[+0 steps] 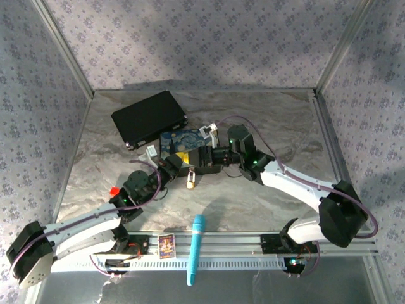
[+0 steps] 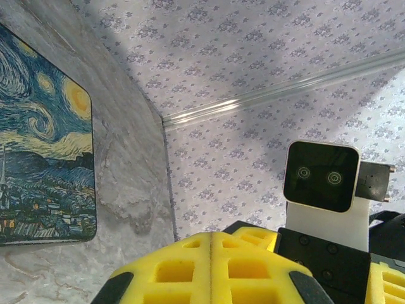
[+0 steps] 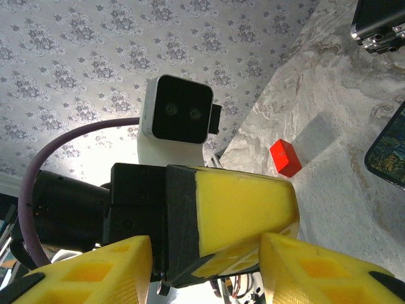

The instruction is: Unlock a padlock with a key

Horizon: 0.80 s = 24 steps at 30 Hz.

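Worktop [image 1: 266, 196] grey, marbled; walls [image 1: 209, 38] pale lilac with a small floral print. Box [image 2: 44, 139] painted in dark blue swirls with yellow orbs. Case [image 1: 149, 117] black, small block [image 3: 285, 158] red-orange, stick [image 1: 195, 249] light blue.

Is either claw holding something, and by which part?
Cannot be told. The left gripper is pressed shut, nothing visible in it; the right gripper is open; the padlock sits well below their tips.

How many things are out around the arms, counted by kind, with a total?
boxes: 2, black case and painted box
stick: 1
red block: 1
padlock: 1
card: 1
total: 6
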Tool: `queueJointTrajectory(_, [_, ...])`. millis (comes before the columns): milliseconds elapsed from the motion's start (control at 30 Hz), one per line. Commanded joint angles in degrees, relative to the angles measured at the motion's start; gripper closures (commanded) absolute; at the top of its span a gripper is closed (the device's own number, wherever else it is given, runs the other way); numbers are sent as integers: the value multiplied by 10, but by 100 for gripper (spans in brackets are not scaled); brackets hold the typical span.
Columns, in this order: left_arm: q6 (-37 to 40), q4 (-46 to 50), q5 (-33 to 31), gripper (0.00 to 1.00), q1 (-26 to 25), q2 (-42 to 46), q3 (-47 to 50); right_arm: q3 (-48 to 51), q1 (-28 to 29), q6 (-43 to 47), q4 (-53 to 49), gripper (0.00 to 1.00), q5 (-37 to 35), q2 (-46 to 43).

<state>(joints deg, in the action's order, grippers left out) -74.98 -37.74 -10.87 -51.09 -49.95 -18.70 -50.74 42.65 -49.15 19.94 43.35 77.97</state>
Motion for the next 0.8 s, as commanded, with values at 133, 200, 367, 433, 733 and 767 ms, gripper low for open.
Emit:
queueJointTrajectory(133, [20, -63, 14, 100, 1, 1, -27, 22, -13, -9, 10, 51, 6, -15])
queueJointTrajectory(200, [20, -60, 16, 100, 1, -1, -30, 27, -16, -9, 10, 50, 1, -17])
queueJointTrajectory(367, [13, -65, 16, 100, 1, -9, -30, 27, -25, 4, -11, 50, -3, -29])
queueJointTrajectory(433, [9, -74, 14, 100, 1, -13, -28, 27, -19, -3, -2, 53, 4, -20])
queueJointTrajectory(733, [6, -89, 17, 100, 1, -17, -26, 39, -8, -46, 77, 68, 17, 0])
queueJointTrajectory(767, [5, -93, 17, 100, 0, -17, -24, 37, -7, -46, 77, 68, 18, 2])
